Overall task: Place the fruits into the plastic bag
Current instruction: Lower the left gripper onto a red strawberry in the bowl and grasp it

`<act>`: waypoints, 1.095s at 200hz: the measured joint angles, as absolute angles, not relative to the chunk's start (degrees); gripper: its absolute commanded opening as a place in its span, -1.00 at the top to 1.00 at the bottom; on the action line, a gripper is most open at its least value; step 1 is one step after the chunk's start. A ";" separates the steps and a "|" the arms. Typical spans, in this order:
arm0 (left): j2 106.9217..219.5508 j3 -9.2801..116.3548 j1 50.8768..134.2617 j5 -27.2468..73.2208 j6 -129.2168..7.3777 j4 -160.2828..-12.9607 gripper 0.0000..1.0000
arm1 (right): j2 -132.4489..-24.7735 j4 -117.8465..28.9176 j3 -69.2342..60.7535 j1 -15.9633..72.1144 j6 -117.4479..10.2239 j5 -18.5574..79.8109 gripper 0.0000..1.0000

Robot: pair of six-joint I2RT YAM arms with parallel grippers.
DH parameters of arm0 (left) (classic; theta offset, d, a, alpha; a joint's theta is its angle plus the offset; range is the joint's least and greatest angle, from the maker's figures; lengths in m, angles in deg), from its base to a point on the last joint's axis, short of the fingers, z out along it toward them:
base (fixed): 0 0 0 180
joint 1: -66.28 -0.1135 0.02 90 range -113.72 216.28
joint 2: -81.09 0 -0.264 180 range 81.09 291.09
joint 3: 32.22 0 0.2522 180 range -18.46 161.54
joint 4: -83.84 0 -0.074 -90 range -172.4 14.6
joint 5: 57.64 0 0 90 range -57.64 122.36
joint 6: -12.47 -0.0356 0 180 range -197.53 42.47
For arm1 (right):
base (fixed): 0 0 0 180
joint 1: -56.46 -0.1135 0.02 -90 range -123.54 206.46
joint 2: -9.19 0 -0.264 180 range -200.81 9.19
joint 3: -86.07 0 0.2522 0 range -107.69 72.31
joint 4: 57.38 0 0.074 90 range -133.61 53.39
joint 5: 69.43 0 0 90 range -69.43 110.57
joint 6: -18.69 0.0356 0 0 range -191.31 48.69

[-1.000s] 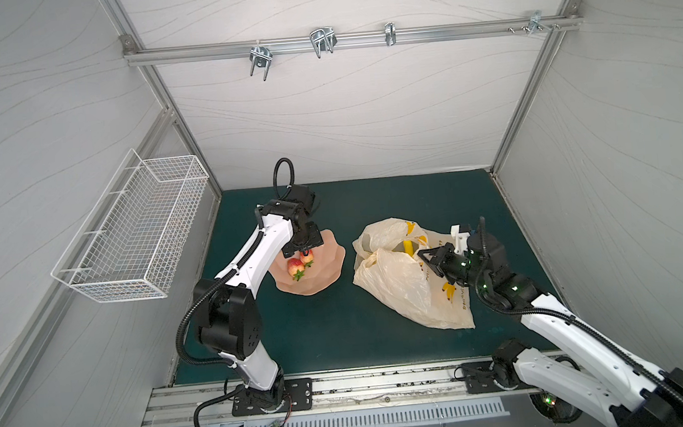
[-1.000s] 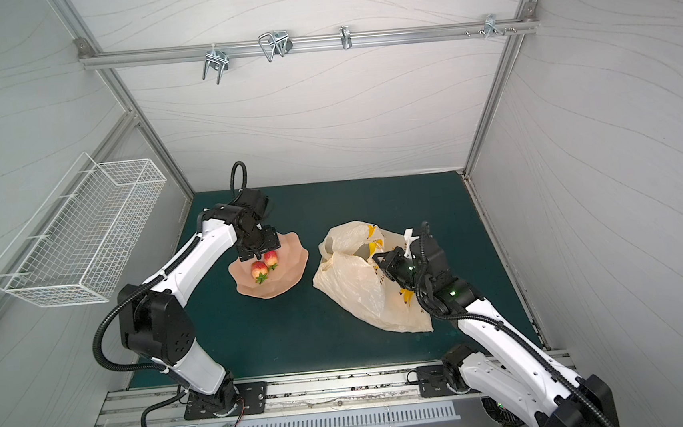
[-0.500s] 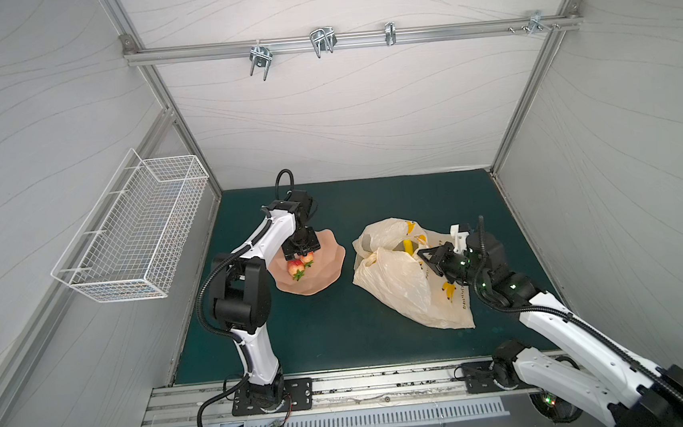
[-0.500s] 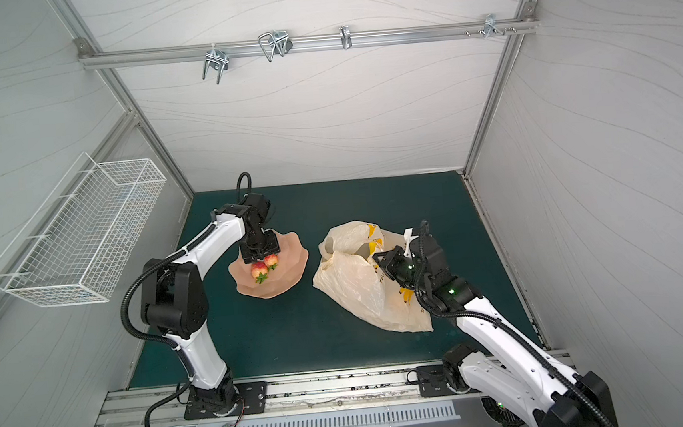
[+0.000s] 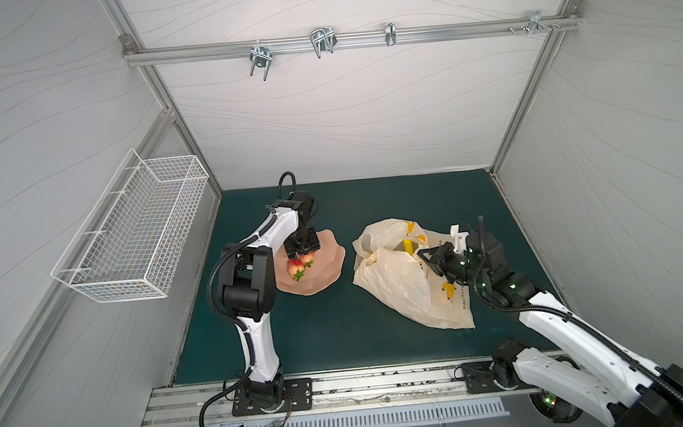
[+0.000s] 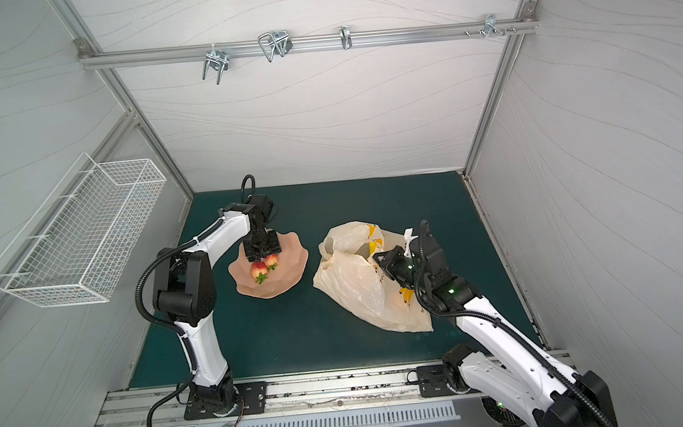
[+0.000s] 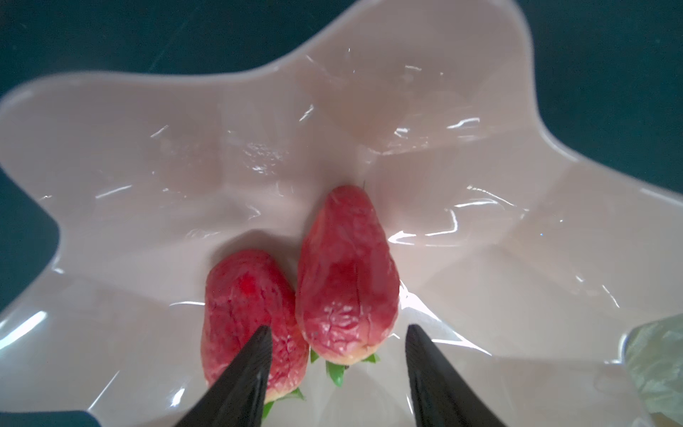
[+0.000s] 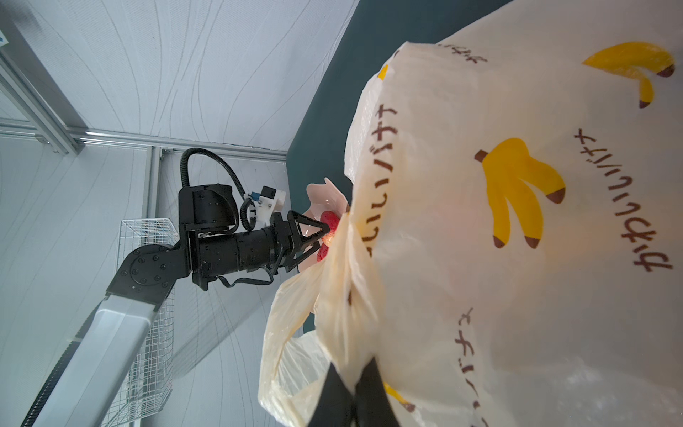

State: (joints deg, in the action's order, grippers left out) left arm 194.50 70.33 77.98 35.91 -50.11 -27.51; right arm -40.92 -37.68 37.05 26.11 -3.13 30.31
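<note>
Shows yellow fruit (image 5: 407,246) bagged; leaves two red toy strawberries (image 7: 347,273) on wavy pink dish (image 7: 148,148); straddles one with closing left tool (image 7: 334,332); clenches right tool (image 8: 351,384) on cream plastic bag (image 8: 462,258).

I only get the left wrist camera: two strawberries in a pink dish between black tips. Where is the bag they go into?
Observer: In both top views the plastic bag lies on the mat, right of the dish.
Operator: Is something holding it?
Observer: The right gripper is shut on a fold of it.
Operator: Anything inside?
Observer: A yellow fruit shows in its mouth.
</note>
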 measured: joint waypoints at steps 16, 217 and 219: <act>195.70 71.03 77.94 35.91 -50.50 -27.60 -0.13 | -41.14 -37.81 37.05 26.11 -3.13 30.31 1.00; 193.25 71.69 77.37 33.68 -52.42 -28.34 0.64 | -43.12 -38.88 36.92 26.22 -3.13 30.57 1.00; 193.03 71.77 77.37 33.62 -52.42 -28.32 0.65 | -43.17 -38.88 36.92 26.22 -3.13 30.57 1.00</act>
